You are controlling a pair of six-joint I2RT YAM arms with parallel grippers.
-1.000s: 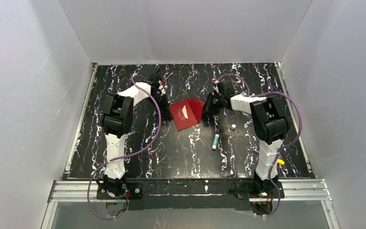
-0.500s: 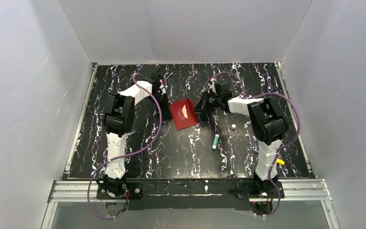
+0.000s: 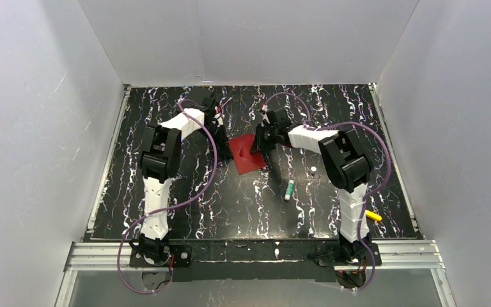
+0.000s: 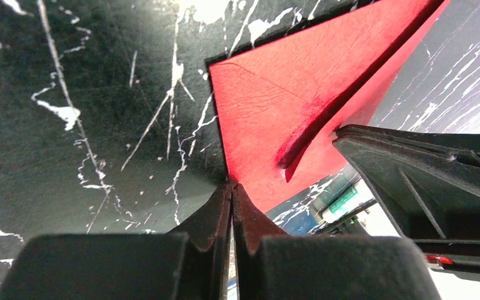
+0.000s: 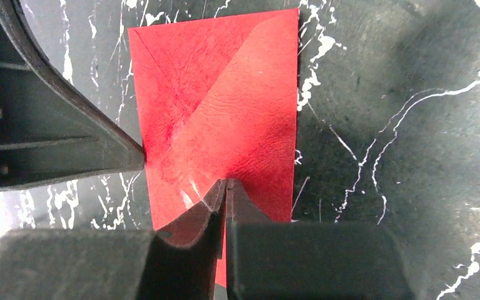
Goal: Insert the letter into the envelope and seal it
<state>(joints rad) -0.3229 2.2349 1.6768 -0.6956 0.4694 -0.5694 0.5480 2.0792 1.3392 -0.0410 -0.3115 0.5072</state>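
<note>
The red envelope (image 3: 246,163) lies flat on the black marbled table, at the middle back. In the right wrist view its triangular flap (image 5: 237,119) is folded down over the body. My right gripper (image 5: 225,182) is nearly shut, and its tips rest on the flap; in the top view the gripper (image 3: 254,147) is over the envelope's right part. My left gripper (image 4: 231,185) is shut, with its tips touching the envelope's (image 4: 269,106) near edge; in the top view it (image 3: 225,133) is at the envelope's upper left corner. The white letter is hidden.
A green and white glue stick (image 3: 289,190) lies in front and to the right of the envelope, with a small white cap (image 3: 312,169) beyond it. A yellow object (image 3: 374,216) lies by the right arm's base. White walls close in three sides.
My right gripper has moved left onto the envelope and folded the flap over. The white triangle of letter seen earlier in the opening no longer shows. The left arm has barely moved.
</note>
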